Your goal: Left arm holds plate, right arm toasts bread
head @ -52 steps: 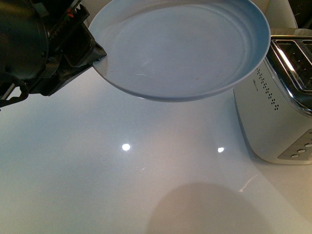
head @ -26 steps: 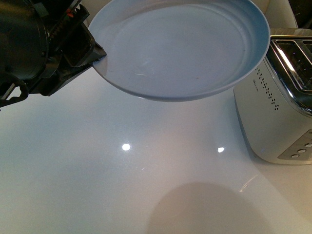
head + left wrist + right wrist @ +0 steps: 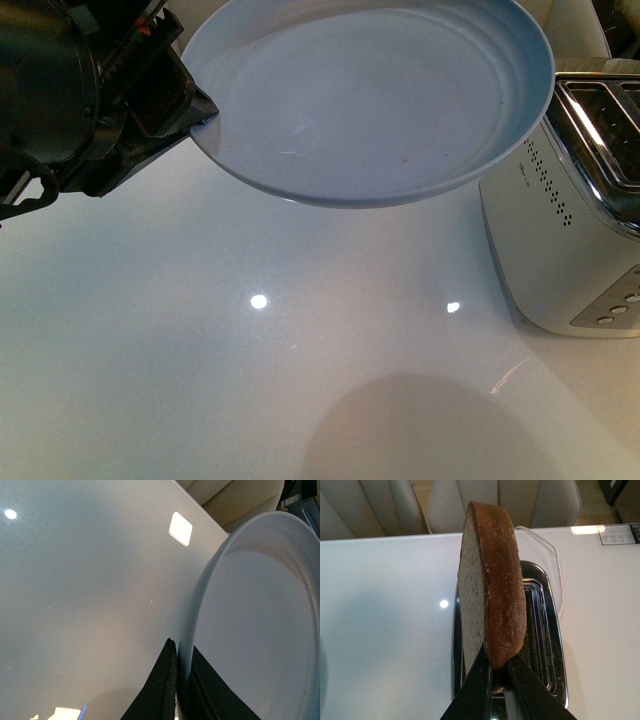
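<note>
Plate [image 3: 380,110] hold: at the upper left of the front view, my left claw [image 3: 203,118] was closed on the plate's left rim, one black jaw over it and one under.
Plate place: upper middle of that view, empty, lifted clear of the white counter [image 3: 200,380].
Plate handling: I judged it stiff, glossy and breakable. Pinched only at the rim it could slip, so it needed a firm hold.
Toaster [image 3: 570,230]: right edge of the front view, just beside the plate's right rim, slots upward.
Bread [image 3: 490,580]: centre of the right wrist view, standing on edge, with the toaster's slots showing behind it.
Bread hold: my right claw [image 3: 497,667] was nipped shut on the lower crust.
Bread handling: I judged it light, soft and crumbly, best taken by the crust, since a hard squeeze would dent it.
</note>
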Motion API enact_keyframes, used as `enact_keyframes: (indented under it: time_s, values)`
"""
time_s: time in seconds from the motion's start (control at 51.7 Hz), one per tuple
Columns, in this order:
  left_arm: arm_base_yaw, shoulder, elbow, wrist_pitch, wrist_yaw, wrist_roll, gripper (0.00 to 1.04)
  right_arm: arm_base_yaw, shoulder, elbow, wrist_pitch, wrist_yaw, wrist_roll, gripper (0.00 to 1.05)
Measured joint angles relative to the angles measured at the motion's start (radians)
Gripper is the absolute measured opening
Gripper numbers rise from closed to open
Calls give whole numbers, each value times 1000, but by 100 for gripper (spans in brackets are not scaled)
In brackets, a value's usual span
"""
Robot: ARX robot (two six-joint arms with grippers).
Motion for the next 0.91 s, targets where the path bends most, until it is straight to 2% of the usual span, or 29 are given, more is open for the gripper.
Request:
enact_keyframes:
  time_s: [0.406,0.909]
  values:
    - [0,0,0,0,0,0,3,31,108,-11,46,83,-14,2]
    - [0,0,0,0,0,0,3,41,150,-33,81,110,-14,2]
